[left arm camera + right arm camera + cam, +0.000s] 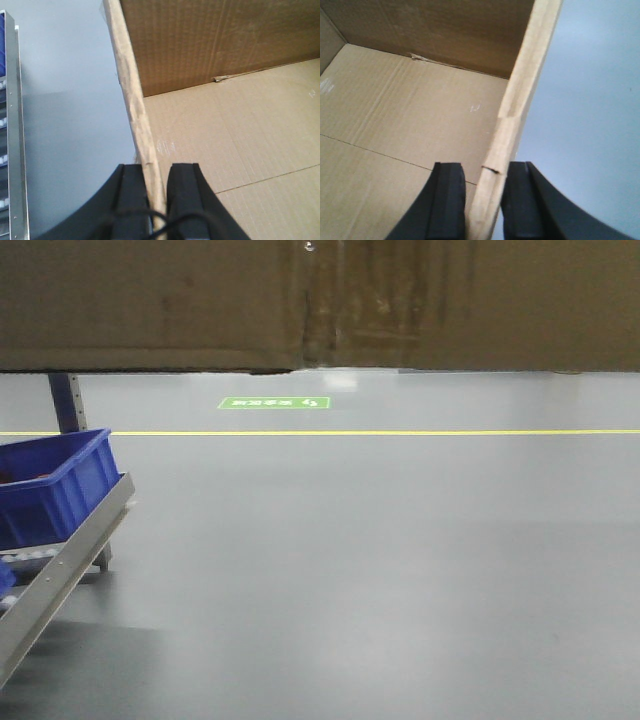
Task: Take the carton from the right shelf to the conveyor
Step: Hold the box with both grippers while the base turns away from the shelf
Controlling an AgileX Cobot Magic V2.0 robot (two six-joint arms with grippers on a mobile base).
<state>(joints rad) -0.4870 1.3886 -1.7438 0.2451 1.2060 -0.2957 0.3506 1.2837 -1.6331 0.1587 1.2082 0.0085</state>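
Front view: carton (320, 300) spans top of frame, grey floor (380, 570) visible beneath its lower edge; blue bin (55, 485) on sloped rack (70, 560), near left

Left wrist view: left claw (157, 192) pinches carton's left wall rim, one finger inside, one outside

Right wrist view: right claw (484, 187) pinches right wall rim likewise
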